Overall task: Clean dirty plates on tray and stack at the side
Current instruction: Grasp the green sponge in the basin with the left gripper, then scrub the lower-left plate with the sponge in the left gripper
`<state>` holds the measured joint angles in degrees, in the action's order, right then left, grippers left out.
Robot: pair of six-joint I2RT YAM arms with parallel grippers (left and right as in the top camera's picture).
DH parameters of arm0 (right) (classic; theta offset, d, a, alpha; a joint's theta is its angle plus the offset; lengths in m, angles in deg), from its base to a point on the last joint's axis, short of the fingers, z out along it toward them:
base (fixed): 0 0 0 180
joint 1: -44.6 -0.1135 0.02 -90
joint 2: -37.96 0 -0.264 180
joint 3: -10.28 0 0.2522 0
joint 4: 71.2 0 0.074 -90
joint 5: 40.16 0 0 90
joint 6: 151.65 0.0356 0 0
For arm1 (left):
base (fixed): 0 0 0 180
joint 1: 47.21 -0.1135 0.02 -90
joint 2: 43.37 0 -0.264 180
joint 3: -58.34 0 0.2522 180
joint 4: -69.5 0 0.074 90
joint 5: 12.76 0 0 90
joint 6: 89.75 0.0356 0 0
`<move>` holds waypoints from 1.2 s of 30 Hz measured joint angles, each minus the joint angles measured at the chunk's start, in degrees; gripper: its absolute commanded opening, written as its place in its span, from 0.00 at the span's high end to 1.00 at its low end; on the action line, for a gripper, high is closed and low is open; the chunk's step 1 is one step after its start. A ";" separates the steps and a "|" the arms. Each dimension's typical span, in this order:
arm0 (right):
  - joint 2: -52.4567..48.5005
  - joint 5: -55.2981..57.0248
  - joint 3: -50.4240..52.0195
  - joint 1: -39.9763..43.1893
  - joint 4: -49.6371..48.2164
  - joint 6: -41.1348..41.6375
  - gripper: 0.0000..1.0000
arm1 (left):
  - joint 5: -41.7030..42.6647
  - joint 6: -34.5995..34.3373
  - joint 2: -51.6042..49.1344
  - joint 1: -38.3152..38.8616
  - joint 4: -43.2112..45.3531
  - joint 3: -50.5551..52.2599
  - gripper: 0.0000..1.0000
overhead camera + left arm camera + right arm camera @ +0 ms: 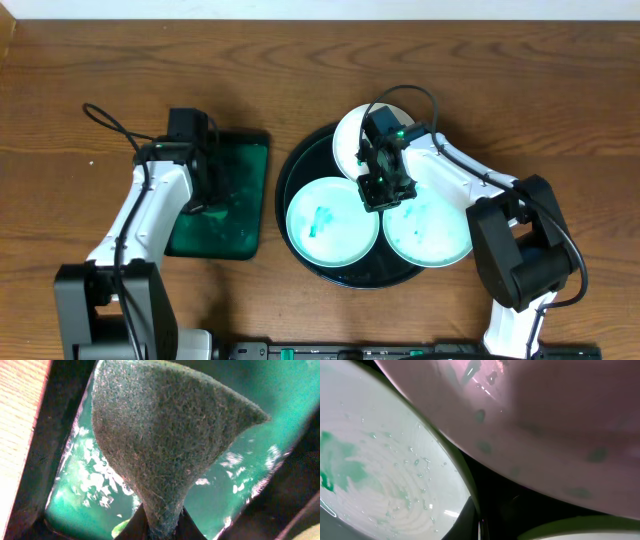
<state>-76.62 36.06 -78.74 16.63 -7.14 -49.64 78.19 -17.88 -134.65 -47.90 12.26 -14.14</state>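
Observation:
The black tray (300, 165) holds three dirty plates. A teal plate with a green smear lies front left (325, 225), another teal one front right (435, 235), and a whiter one at the back (350, 135). My right gripper (384, 192) is low between them. In the right wrist view its fingers (481, 527) appear pinched on the rim of the smeared plate (375, 475), with another spotted plate (545, 435) looming close above. My left gripper (205, 175) is over the green rectangular tray and is shut (162, 527) on the green cloth (160, 435), which hangs from it.
The dark green rectangular tray (240, 215) lies left of the black tray, wet and glossy (90, 485). Bare wooden table (560, 110) surrounds both trays. The right arm's base (520, 250) stands at the front right.

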 measured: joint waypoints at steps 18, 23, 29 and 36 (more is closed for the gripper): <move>0.00 0.00 0.00 0.00 0.00 0.00 0.99 | 0.26 0.00 -0.11 0.00 -1.46 0.20 0.93; 0.00 0.00 0.00 0.00 -0.02 0.00 0.99 | 10.84 -0.11 -0.11 0.13 -4.00 0.17 0.93; 0.00 0.00 0.00 0.00 -0.02 0.00 0.99 | 19.12 -2.67 -0.11 6.78 -2.43 0.17 0.93; 0.00 0.00 0.00 0.00 0.00 0.00 0.99 | 17.75 -11.23 -0.61 20.81 4.92 0.20 0.93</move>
<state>-76.62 36.06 -78.74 16.63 -7.14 -49.64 95.94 -29.11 -135.26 -27.09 17.17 -13.95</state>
